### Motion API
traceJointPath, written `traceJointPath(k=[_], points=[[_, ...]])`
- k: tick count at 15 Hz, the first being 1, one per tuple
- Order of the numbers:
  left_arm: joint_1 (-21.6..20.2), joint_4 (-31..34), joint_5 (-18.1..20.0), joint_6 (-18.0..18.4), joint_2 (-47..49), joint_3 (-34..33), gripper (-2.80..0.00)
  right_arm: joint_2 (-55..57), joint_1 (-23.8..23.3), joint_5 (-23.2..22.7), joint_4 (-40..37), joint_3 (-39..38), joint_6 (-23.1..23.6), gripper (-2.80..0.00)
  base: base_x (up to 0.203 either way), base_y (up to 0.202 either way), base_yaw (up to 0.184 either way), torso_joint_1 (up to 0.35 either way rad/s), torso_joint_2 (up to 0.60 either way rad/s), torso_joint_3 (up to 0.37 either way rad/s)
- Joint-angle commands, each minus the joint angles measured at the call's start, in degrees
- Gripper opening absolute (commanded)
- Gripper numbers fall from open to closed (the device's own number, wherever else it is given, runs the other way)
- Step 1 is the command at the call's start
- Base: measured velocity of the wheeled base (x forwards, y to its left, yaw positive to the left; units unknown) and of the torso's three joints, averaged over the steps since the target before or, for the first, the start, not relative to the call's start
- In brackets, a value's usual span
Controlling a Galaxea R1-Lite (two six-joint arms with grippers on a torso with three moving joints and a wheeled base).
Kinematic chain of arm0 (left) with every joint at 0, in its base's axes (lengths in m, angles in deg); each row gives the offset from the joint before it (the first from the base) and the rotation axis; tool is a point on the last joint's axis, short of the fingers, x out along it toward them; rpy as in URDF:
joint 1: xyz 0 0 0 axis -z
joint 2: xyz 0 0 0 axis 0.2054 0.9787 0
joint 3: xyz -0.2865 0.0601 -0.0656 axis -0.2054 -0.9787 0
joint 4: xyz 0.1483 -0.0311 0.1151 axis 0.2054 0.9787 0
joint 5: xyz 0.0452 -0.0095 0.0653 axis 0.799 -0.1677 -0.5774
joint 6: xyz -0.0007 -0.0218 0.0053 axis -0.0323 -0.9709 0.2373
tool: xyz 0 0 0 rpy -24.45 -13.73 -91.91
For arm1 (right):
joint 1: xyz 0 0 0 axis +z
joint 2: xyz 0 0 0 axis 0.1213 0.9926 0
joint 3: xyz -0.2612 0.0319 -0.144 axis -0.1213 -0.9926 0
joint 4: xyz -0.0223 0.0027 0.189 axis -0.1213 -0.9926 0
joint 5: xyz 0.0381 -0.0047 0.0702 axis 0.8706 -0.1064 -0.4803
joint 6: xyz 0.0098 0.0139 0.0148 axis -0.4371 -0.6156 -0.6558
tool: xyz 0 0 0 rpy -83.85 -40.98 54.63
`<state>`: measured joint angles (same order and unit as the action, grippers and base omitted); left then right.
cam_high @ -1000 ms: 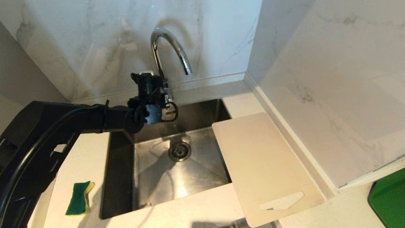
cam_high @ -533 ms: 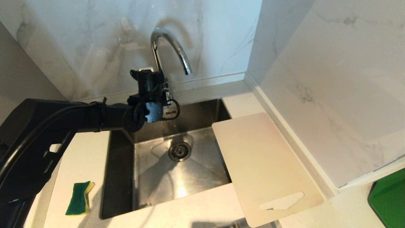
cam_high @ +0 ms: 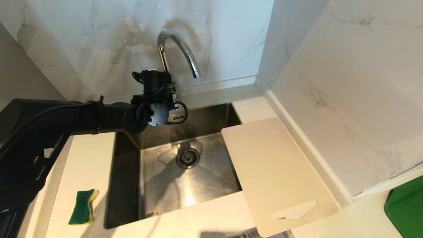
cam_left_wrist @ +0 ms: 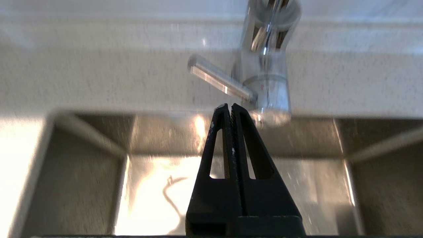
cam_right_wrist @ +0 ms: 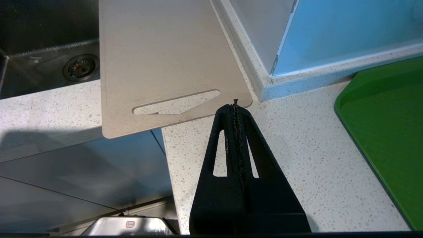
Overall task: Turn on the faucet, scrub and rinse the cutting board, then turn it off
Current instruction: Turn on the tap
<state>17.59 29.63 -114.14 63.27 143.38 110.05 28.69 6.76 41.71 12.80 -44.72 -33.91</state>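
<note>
The chrome faucet arches over the back of the sink, and no water shows at its spout. My left gripper is shut and empty. Its tips sit just short of the thin side lever, close to where the lever joins the faucet base. In the head view the left wrist hides that base. The cream cutting board lies flat across the sink's right rim and the counter, handle slot toward me. My right gripper hangs shut and empty by the board's near corner.
The steel sink has a drain in its middle. A green and yellow sponge lies on the counter left of the sink. A green tray sits at the far right. Marble walls close the back and right.
My left arm has shifted a little to the left and up in the head view, and the wrist has rolled slightly. The gripper stays shut. Board and sponge have not moved.
</note>
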Motion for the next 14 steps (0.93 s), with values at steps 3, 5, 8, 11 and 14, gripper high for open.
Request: traceJointPath(k=[3, 5, 8, 11, 14], points=[[0.53, 0.51, -0.1, -0.41, -0.66, 0.18, 0.0, 0.0, 0.03, -0.01, 0.02, -0.04, 0.02, -2.8, 0.0, 0.0, 0.0, 0.0, 0.0, 0.0], [0.44, 0.48, 0.15, -0.41, -0.63, 0.5, 0.0, 0.0, 0.03, -0.01, 0.02, -0.09, 0.02, -2.8, 0.0, 0.0, 0.0, 0.0, 0.0, 0.0], [0.35, 0.24, 0.59, -0.51, -0.48, 0.78, 0.0, 0.0, 0.03, -0.01, 0.02, -0.09, 0.02, -2.8, 0.0, 0.0, 0.0, 0.0, 0.0, 0.0], [0.26, -0.16, 2.68, -4.42, 0.29, 1.2, 0.0, 0.0, 0.03, -0.01, 0.02, -0.02, -0.07, -2.8, 0.0, 0.0, 0.0, 0.0, 0.0, 0.0], [0.22, -0.05, 1.87, -12.2, 0.7, 1.15, 0.0, 0.0, 0.03, -0.01, 0.02, -0.07, 0.02, -2.8, 0.0, 0.0, 0.0, 0.0, 0.0, 0.0]])
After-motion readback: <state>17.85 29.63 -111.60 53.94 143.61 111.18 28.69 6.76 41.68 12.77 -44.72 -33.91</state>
